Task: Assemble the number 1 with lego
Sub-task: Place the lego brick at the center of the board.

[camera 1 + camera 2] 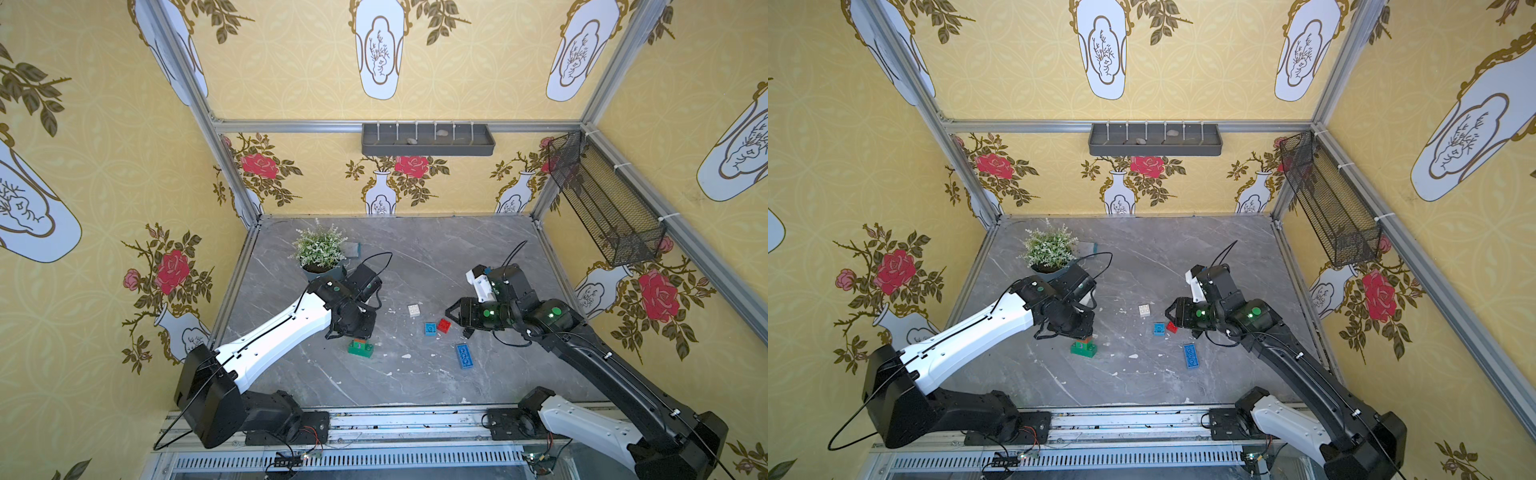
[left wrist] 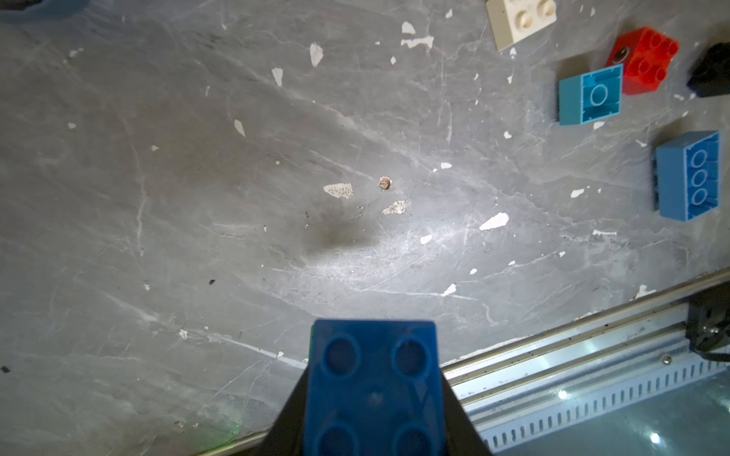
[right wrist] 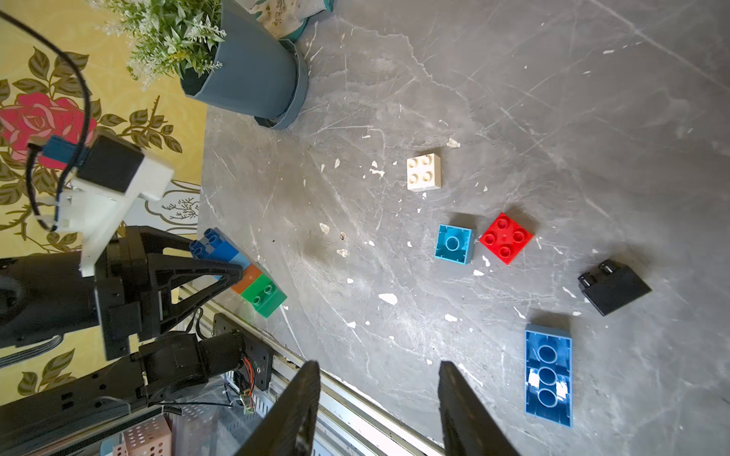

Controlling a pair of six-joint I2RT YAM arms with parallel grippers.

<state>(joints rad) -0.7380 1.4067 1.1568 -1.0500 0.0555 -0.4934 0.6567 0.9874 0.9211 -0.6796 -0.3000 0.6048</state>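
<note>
Grey marble tabletop [image 1: 415, 257]: left hand [image 3: 215, 256] clamped on blue brick [image 2: 373, 387] topping the stack [image 1: 360, 348] near front edge. Right hand [image 3: 379, 367] open & empty, above the loose red brick [image 3: 505, 237]. Risk: brick maybe not fully seated (view poor), so an off-centre push could tip the stack

Yellow floral wallpaper [image 1: 291, 83] covers the walls above a chipped grey marbled tabletop [image 1: 436, 257]. A grey shelf [image 1: 428, 150] and a mesh basket [image 1: 602, 199] hang higher up.
</note>
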